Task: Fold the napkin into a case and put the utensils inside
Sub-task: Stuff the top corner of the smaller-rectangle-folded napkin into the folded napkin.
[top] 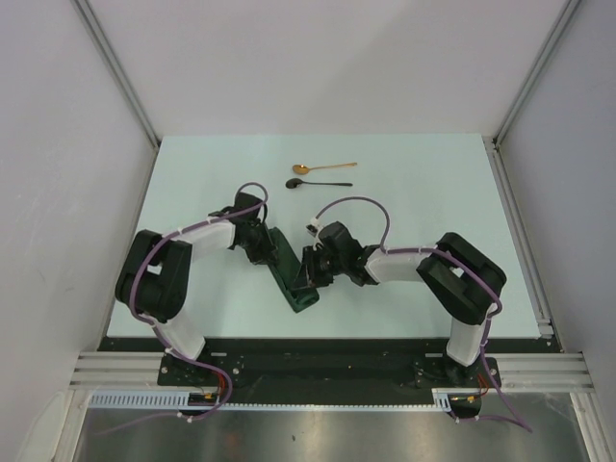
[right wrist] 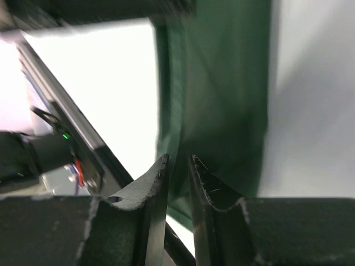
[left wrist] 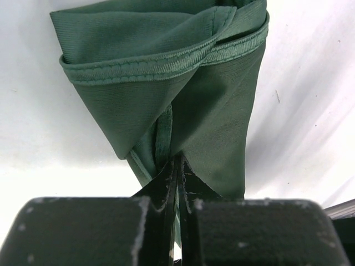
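The dark green napkin (top: pixel 290 276) is bunched into a narrow, long strip lying between my two grippers near the table's front middle. My left gripper (top: pixel 267 247) is shut on its far end; in the left wrist view the folded, hemmed napkin (left wrist: pixel 166 83) lies on the table under the closed left gripper (left wrist: pixel 177 166). My right gripper (top: pixel 313 273) is part open over the strip's near part; in the right wrist view the napkin (right wrist: pixel 222 100) lies beyond the nearly closed right gripper (right wrist: pixel 178 163). The gold spoon (top: pixel 322 168) and the black spoon (top: pixel 318 183) lie side by side at the back.
The pale table (top: pixel 433 202) is bounded by white walls with metal rails left and right. A black strip and the arm bases (top: pixel 308 371) run along the near edge.
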